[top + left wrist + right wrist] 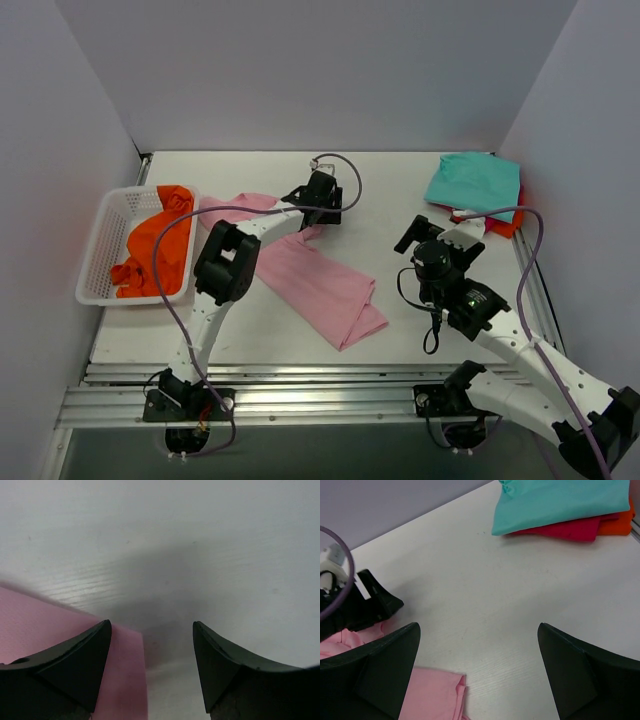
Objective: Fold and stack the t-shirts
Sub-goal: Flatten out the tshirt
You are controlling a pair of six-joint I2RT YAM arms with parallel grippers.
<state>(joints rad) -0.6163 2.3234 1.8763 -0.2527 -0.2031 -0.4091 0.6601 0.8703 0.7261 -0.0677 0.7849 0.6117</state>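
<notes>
A light pink t-shirt (pixel 320 280) lies across the middle of the table as a long diagonal strip. My left gripper (pixel 328 208) is low over its far end. In the left wrist view that gripper (pixel 150 625) is open, and a corner of the pink t-shirt (pixel 125 680) lies flat beside the left finger, not pinched. My right gripper (pixel 440 222) hangs open over bare table (pixel 520 595), with nothing between its fingers (pixel 477 626). A teal t-shirt (pixel 472 180) lies folded on a red t-shirt (pixel 560 530). An orange t-shirt (pixel 155 245) is crumpled in the basket.
The white mesh basket (pixel 100 250) stands at the left edge of the table. An orange cloth edge (pixel 620 522) shows under the red t-shirt in the back-right stack. Grey walls close in the table on three sides. My left gripper's black body (pixel 365 602) shows in the right wrist view.
</notes>
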